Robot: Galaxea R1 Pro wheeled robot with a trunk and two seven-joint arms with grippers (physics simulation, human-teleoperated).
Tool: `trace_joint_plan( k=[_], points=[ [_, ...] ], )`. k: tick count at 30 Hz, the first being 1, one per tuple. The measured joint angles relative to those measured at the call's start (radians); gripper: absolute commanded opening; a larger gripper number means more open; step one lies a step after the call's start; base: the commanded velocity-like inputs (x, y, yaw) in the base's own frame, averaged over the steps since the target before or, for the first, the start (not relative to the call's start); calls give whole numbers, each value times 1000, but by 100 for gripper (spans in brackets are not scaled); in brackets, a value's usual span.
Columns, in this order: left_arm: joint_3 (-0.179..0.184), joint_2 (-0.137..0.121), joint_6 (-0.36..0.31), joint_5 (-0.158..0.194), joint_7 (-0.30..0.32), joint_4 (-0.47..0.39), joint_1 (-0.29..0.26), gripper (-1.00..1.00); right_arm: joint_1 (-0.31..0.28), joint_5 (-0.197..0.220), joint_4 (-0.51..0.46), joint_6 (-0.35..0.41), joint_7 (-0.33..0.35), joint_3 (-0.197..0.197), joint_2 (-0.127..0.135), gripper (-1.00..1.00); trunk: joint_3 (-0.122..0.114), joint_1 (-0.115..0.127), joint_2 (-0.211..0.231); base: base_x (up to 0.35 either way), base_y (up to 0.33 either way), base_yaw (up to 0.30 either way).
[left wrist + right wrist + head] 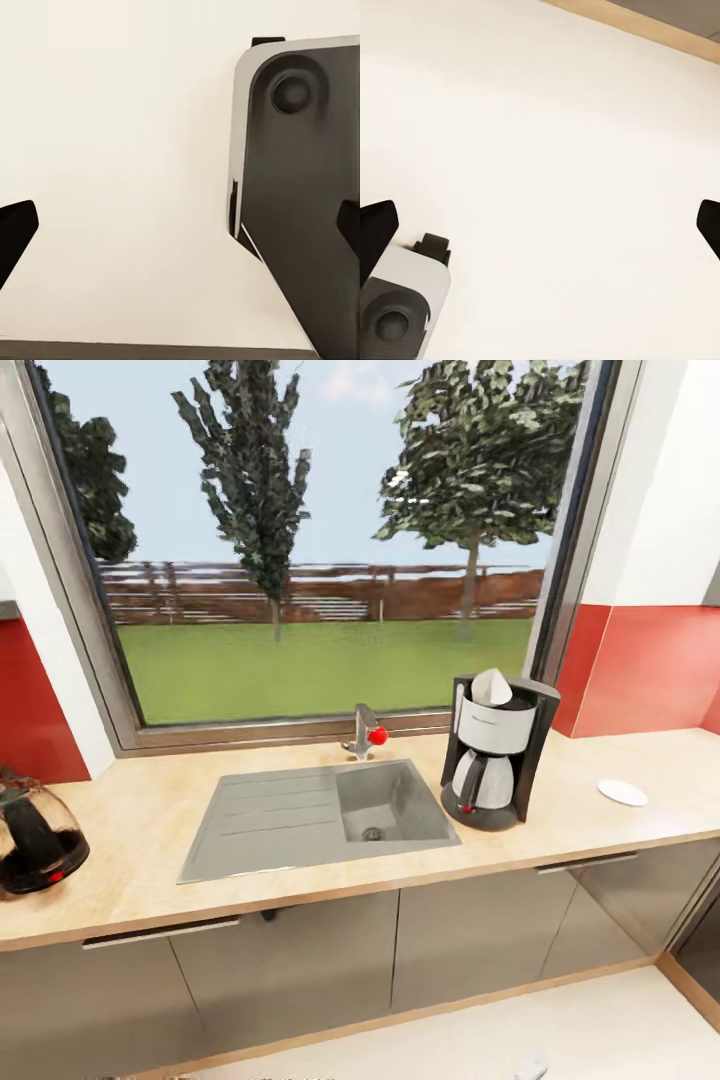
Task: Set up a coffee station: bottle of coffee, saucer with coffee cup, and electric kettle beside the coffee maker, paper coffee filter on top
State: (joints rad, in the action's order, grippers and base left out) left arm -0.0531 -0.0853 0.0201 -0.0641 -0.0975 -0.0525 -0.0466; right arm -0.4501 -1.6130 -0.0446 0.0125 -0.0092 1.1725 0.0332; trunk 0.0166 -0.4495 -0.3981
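A: Status on the kitchen countertop [250,880]?

B: The coffee maker [495,752] stands on it, just right of the steel sink [315,815]. The paper coffee filter [491,687] sits on top of the machine, point up. The carafe is in place on its round base.

A: Saucer?

B: The saucer [622,792] lies flat on the counter, right of the coffee maker, near it but not touching. Nothing on it.

A: Kettle?

B: The electric kettle [38,838] is at the far left end of the counter, cut by the frame edge, well apart from the coffee maker, with the sink between them. Red mark visible low on its base.

A: Grippers?

B: Left gripper [180,232]: jaws spread wide, one dark fingertip [16,225] at each side of its wrist view, nothing between them. It points down at pale floor [120,150], with part of the robot's grey base [300,187] beside it.

A: Right?

B: Same. Right gripper [540,229] has its jaws wide apart and empty over the floor. A corner of the base with a small black wheel [431,247] shows near one fingertip. A wood strip [660,28] runs along the far edge of the floor.

A: Anything else?

B: Faucet with red knob [377,736] behind the sink, window above, red wall panels either side.
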Motion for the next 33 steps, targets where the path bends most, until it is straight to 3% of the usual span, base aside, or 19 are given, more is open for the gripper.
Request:
trace_joint_plan(
  k=[5,9,12,23,29,33],
  points=[
    [-4,-1,-1,49,-3,4,0,100,6,3,-3,0,0,18,-1,100,4,0,0,0,0,238],
    [-2,-3,0,89,-10,7,2,100,12,53,-9,1,-12,84,8,100,8,0,0,0,0,242],
    [-1,-6,0,104,-12,8,3,100,31,87,-10,1,-33,108,13,100,11,0,0,0,0,243],
    [4,-12,3,107,-11,9,5,100,127,109,-5,1,-42,120,14,100,22,0,0,0,0,243],
    [14,-10,3,100,-8,8,5,100,144,115,-3,1,-41,122,13,100,28,0,0,0,0,243],
    [16,-5,2,94,-6,0,5,100,147,162,-2,1,-40,121,9,100,31,0,0,0,0,243]
  ],
)
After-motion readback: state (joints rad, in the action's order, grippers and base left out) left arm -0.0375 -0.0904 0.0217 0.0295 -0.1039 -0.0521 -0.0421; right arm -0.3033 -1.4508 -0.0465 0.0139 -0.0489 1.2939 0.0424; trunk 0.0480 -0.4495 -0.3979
